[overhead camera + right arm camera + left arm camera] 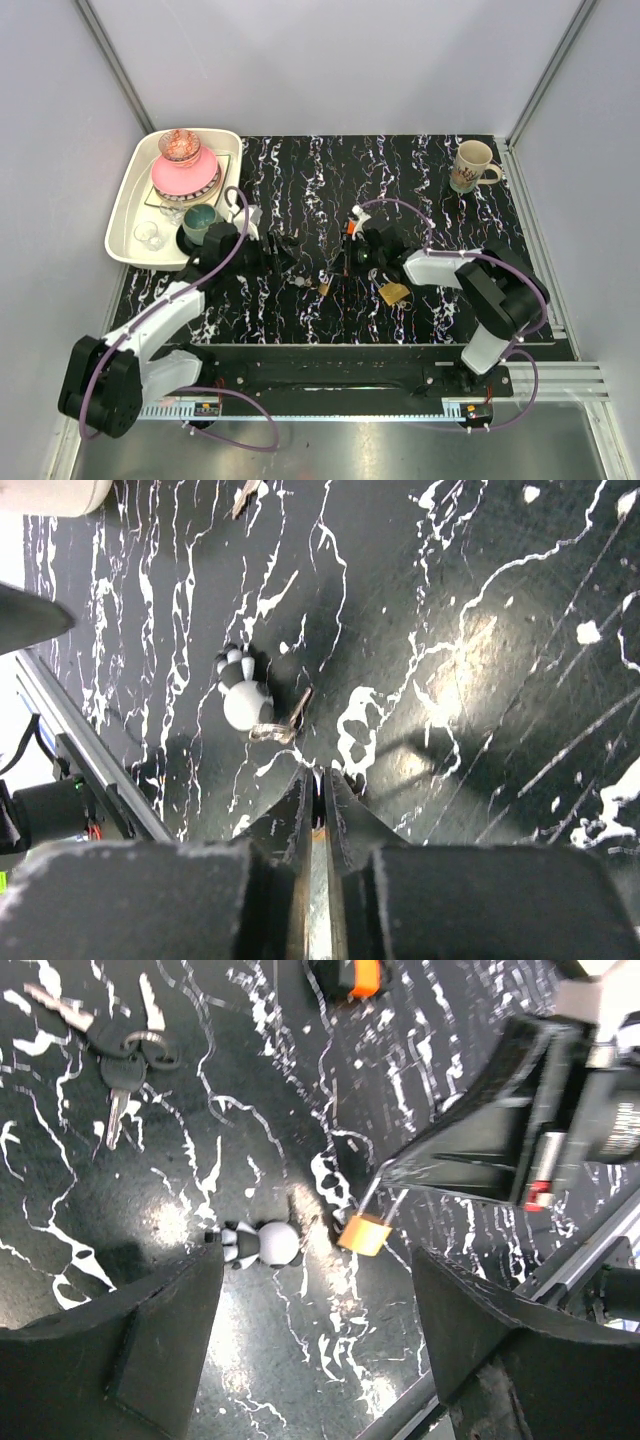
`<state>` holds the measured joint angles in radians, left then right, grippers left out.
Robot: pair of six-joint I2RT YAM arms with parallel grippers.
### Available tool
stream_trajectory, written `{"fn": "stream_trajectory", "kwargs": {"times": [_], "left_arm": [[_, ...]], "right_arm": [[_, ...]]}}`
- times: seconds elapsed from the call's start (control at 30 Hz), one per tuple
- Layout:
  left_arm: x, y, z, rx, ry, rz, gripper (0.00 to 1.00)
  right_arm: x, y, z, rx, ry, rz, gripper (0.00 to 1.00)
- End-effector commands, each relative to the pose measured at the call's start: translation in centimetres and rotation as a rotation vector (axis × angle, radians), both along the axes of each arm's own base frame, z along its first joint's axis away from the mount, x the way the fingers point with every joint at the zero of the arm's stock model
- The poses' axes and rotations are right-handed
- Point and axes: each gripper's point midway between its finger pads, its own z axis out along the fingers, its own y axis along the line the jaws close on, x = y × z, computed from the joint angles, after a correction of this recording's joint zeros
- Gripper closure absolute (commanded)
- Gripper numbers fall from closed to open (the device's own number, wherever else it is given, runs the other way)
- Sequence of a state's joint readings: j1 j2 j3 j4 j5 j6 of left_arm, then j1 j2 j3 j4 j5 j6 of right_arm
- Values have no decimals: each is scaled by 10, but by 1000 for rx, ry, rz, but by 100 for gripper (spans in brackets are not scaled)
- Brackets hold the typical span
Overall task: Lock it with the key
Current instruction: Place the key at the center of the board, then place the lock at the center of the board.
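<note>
Risks dropping the small padlock (362, 1234), pinched thinly by its shackle in closed right jaws, while open left jaws sit empty, key (364, 976) at twelve o'clock.

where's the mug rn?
Top view: the mug stands alone at the table's far right corner, across from the tray at far left.

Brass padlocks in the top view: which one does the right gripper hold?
The smaller brass padlock, mid-table; the right gripper pinches its shackle. The larger brass padlock lies free, farther right in the top view.
</note>
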<state>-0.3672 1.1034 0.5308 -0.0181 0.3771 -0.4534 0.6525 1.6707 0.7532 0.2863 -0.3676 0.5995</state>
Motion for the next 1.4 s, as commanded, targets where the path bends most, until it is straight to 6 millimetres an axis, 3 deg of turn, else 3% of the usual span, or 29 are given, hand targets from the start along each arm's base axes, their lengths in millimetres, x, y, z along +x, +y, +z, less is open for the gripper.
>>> {"fn": "stream_trajectory", "kwargs": {"times": [0.0, 0.17, 0.3, 0.6, 0.7, 0.77, 0.8, 0.97, 1.07, 1.1, 1.3, 1.37], "left_arm": [[14, -3, 51, -76, -153, 17, 19], [7, -3, 69, -108, -204, 7, 18], [2, -7, 76, -135, -216, -12, 18], [-9, -20, 87, -207, -224, -71, 17], [-12, -29, 90, -259, -226, -85, 16], [-19, -41, 81, -300, -176, -102, 16], [-22, -51, 85, -333, -194, -133, 16], [-32, -85, 56, -354, -85, -185, 16], [-41, -108, 55, -395, -51, -250, 16], [-45, -119, 46, -398, -20, -280, 16], [-53, -166, 35, -423, 59, -358, 17], [-53, -175, 16, -418, 122, -347, 18]], "right_arm": [[21, 16, 18, 30, -44, 8, 84], [27, 14, 31, 25, -89, -4, 47], [34, 5, 61, 19, -178, -43, 31], [36, -19, 102, -19, -275, -127, 13], [35, -31, 111, -39, -298, -164, 9], [31, -42, 107, -69, -284, -187, 6], [33, -51, 114, -73, -298, -220, 6], [30, -100, 94, -178, -230, -322, 4], [27, -129, 81, -205, -169, -374, 3], [25, -135, 82, -194, -157, -388, 3], [5, -165, 52, -211, -36, -457, 2], [1, -171, 38, -205, 22, -474, 1]]}}
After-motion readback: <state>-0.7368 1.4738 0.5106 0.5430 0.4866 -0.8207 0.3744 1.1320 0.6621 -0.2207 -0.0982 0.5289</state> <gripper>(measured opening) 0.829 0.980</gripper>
